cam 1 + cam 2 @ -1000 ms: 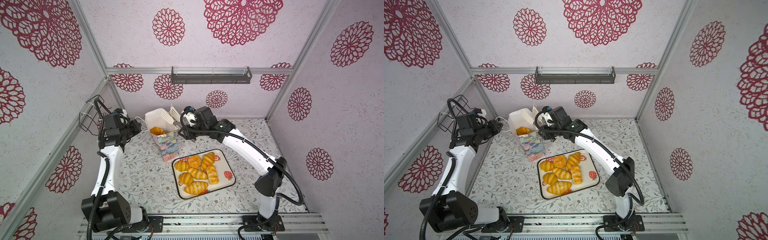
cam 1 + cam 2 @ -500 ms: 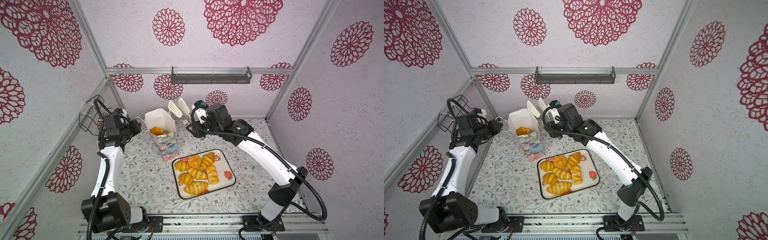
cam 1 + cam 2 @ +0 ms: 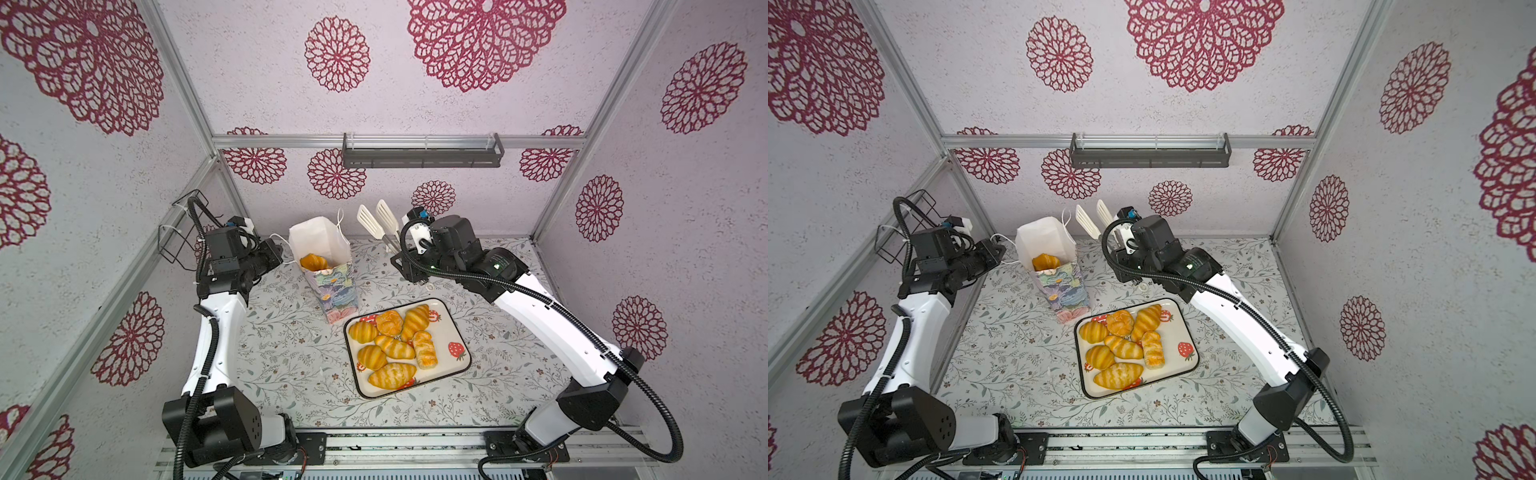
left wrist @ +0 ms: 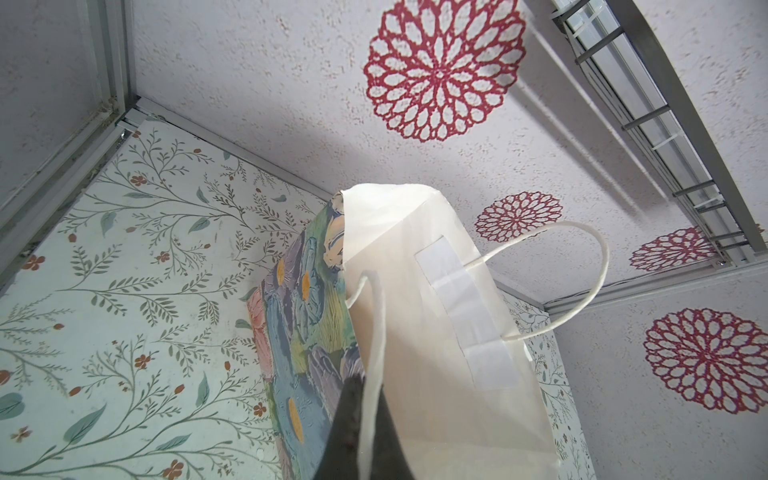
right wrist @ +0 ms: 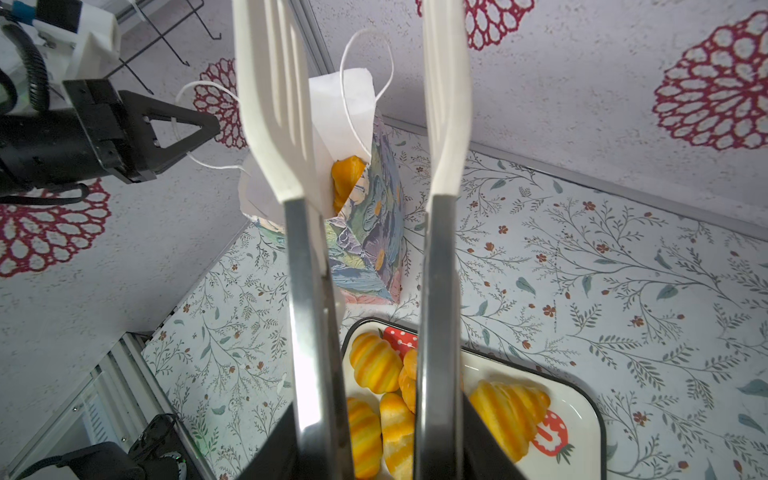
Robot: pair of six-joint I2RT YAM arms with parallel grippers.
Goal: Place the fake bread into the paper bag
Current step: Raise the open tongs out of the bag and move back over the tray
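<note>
The paper bag [image 3: 336, 286] holds one fake bread [image 3: 313, 262], the rest on the tray [image 3: 455, 328] beside its base; a hard tug from the left tool [image 3: 277, 252], closed on its cord handle [image 4: 376, 332], could topple it. The right tool [image 5: 384, 449] clamps empty tongs [image 3: 369, 222], blades apart near the bag's mouth, which might snag its rim.

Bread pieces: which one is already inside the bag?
The lone orange piece showing in the bag's open mouth; the other seven lie on the tray.

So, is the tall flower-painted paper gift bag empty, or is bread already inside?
Not empty: one glossy golden-orange pastry shows inside the open-topped paper bag in both top views; anything beneath is hidden.
</note>
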